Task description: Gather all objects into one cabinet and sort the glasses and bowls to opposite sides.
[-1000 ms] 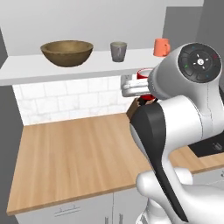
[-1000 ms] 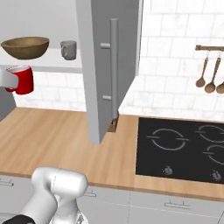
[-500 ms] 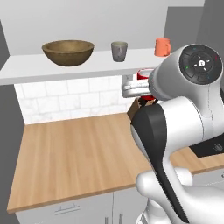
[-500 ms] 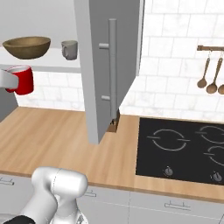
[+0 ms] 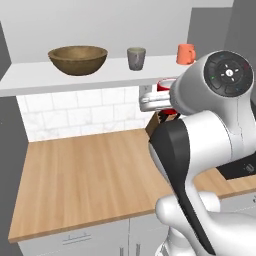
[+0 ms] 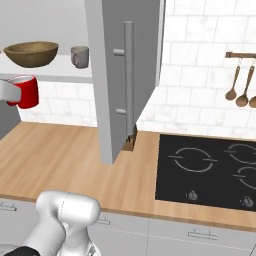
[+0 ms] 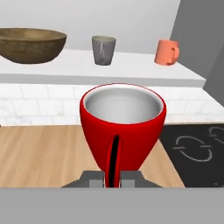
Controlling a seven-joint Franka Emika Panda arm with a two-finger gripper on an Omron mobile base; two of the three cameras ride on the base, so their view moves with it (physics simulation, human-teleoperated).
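Right base view: grey cabinet door [image 6: 125,75] open, bar handle [image 6: 128,72] facing out. Wooden bench [image 5: 90,175] below white shelf [image 5: 75,75]. Brown bowl [image 5: 78,59] at shelf left, grey cup [image 5: 136,58] right of it, orange mug [image 5: 185,53] farther right, all upright, apart. Red cup [image 7: 122,127] upright, in air just below shelf edge. Claw [image 7: 114,177] clamped narrow on red cup handle.

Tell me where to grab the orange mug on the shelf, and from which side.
Take the orange mug across its round body, coming from the front, level with the white shelf. It stands upright with its handle turned right, near the grey cabinet wall; its left side, toward the grey tumbler, is free.
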